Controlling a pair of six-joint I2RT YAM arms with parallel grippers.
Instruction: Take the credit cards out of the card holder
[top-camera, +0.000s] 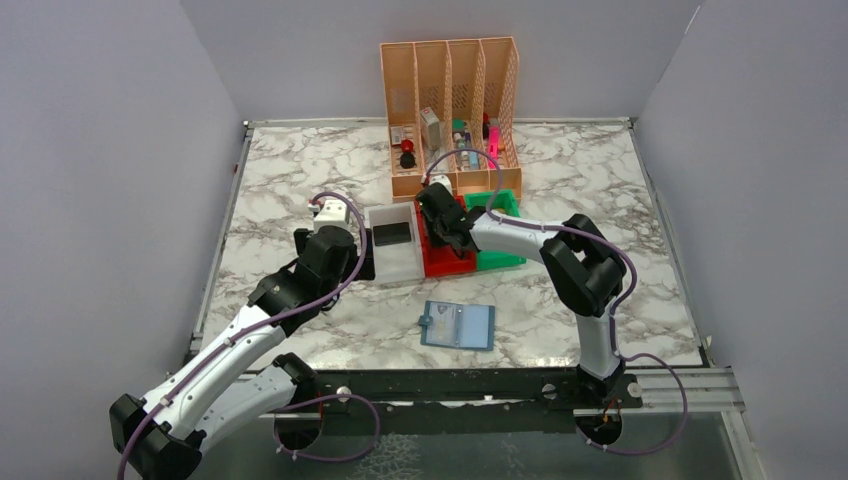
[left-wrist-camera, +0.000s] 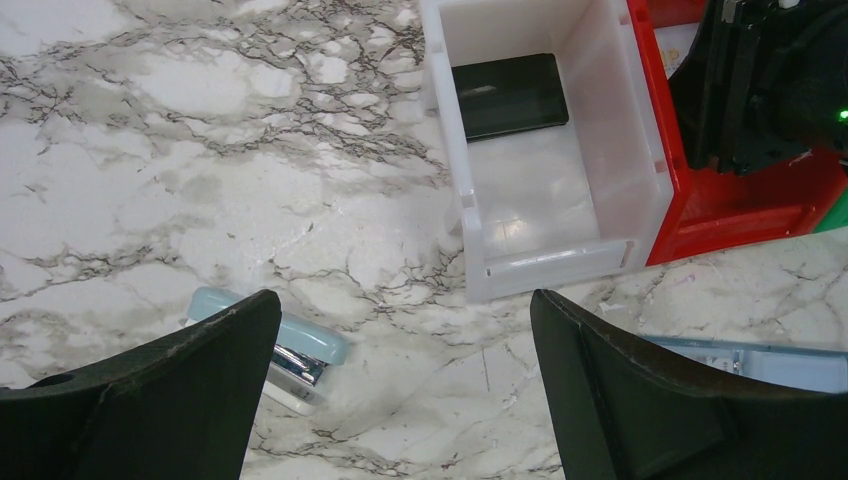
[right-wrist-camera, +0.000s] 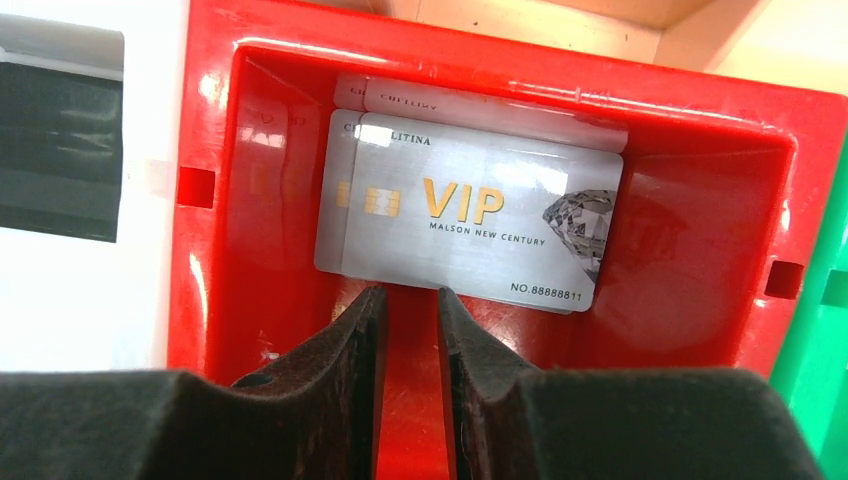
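Observation:
The card holder (top-camera: 458, 325) lies open and flat on the marble near the front, its light blue inside up; its edge shows in the left wrist view (left-wrist-camera: 770, 362). A silvery-grey VIP credit card (right-wrist-camera: 470, 215) lies on other pale cards in the red bin (right-wrist-camera: 210, 260). I cannot make out a gold card. My right gripper (right-wrist-camera: 410, 295) hovers in the red bin just short of the cards, jaws a narrow gap apart with nothing between them; it also shows in the top view (top-camera: 440, 215). My left gripper (left-wrist-camera: 405, 300) is wide open and empty over bare marble, left of the white bin.
A white bin (left-wrist-camera: 545, 270) holds a flat black object (left-wrist-camera: 508, 95). A green bin (top-camera: 500, 258) stands right of the red one, with a tall peach mesh organizer (top-camera: 450, 90) behind. A light blue stapler (left-wrist-camera: 295, 350) lies by my left finger.

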